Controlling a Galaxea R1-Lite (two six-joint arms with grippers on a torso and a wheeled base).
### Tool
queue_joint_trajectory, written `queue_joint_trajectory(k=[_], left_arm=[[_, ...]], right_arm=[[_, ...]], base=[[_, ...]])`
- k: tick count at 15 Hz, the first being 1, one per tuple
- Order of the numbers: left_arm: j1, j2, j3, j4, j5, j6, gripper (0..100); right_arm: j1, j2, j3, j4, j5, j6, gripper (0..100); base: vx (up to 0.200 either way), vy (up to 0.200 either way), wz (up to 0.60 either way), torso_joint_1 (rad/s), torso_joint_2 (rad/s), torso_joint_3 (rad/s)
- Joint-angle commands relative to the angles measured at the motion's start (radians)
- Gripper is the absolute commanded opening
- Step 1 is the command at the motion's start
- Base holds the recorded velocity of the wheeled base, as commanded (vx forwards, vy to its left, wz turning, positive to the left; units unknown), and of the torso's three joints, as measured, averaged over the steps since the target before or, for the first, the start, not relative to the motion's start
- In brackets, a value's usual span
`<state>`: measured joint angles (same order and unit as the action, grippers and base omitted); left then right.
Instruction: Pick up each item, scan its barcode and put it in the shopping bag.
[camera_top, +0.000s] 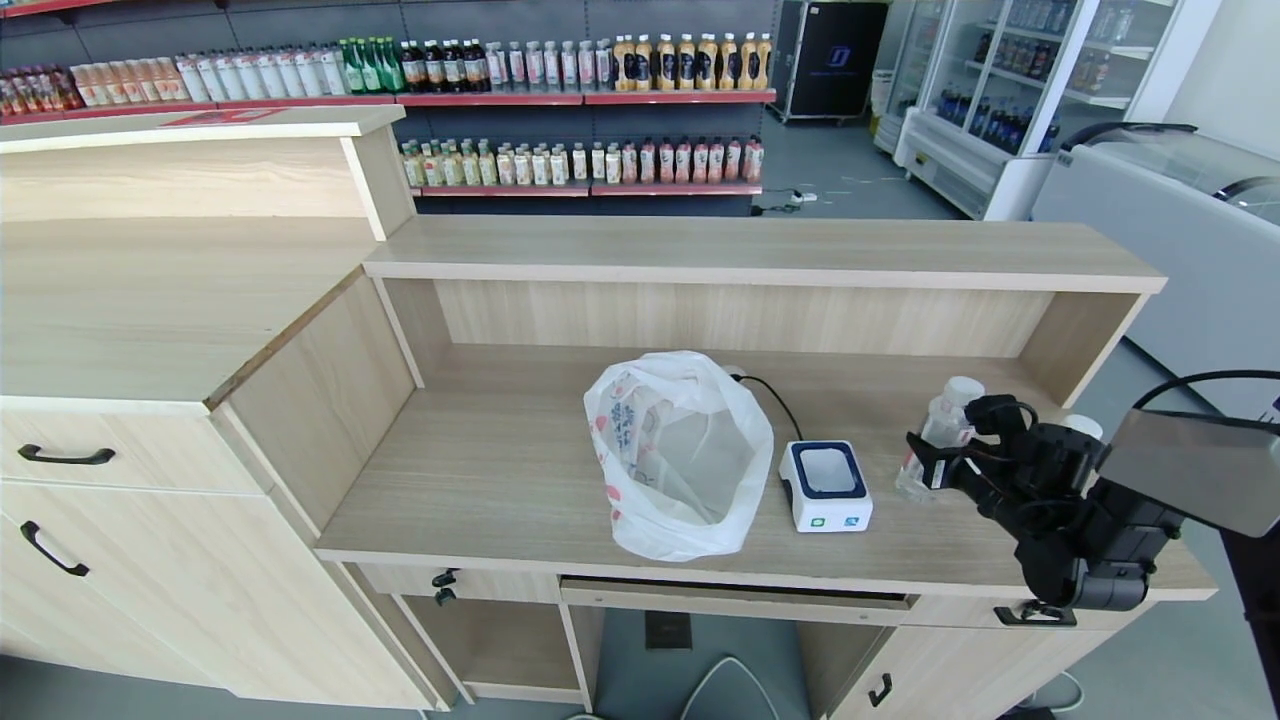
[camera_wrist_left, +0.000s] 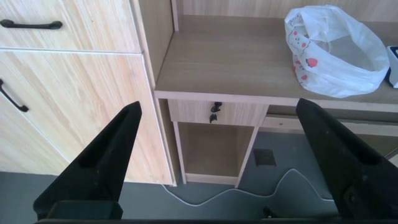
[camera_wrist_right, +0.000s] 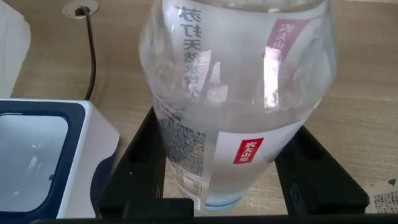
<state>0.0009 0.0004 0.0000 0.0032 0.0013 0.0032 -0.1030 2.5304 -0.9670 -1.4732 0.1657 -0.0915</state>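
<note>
While the left gripper (camera_wrist_left: 219, 104) is hanging wide open and empty off the worktop's (camera_top: 480, 470) front-left corner, the right gripper (camera_top: 940, 452) is clasping the water bottle (camera_wrist_right: 236, 93) near the right edge, beyond the scanner (camera_top: 826, 485) and shopping bag (camera_top: 680, 455).

Clear white-capped bottle (camera_top: 938, 432) upright, right of blue-and-white scanner (camera_top: 826, 487) and open white shopping bag (camera_top: 640, 440).

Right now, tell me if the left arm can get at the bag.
Probably yes. The left gripper hangs open out in front of the counter, facing it; the bag sits on top near the front edge, with nothing between them.
</note>
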Motion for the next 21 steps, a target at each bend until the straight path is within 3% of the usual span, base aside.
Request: queue_joint_trajectory(k=[1,4,7,8,12,17,21], left_arm=[[0.001,0.0,0.0,0.0,0.0,0.0,100],[0.001,0.0,0.0,0.0,0.0,0.0,100],[0.001,0.0,0.0,0.0,0.0,0.0,100],[0.001,0.0,0.0,0.0,0.0,0.0,100],[0.001,0.0,0.0,0.0,0.0,0.0,100],[0.001,0.0,0.0,0.0,0.0,0.0,100],[0.001,0.0,0.0,0.0,0.0,0.0,100]], right_arm=[[0.0,-0.025,0.002,-0.004,0.001,0.01,0],[0.016,-0.105,0.007,0.053,0.001,0.088,0],[0.043,-0.282,0.051,0.198,0.043,0.231,0],[0.054,-0.458,0.096,0.33,0.132,0.337,0],[0.089,-0.802,0.168,0.533,0.339,0.542,0],[0.143,-1.133,0.257,0.748,0.544,0.595,0],[0.226,-1.328,0.304,0.899,0.584,0.63,0]], base=[[0.0,0.0,0.0,0.0,0.0,0.0],[0.0,0.0,0.0,0.0,0.0,0.0],[0.0,0.0,0.0,0.0,0.0,0.0],[0.0,0.0,0.0,0.0,0.0,0.0],[0.0,0.0,0.0,0.0,0.0,0.0],[0.0,0.0,0.0,0.0,0.0,0.0],[0.0,0.0,0.0,0.0,0.0,0.0]])
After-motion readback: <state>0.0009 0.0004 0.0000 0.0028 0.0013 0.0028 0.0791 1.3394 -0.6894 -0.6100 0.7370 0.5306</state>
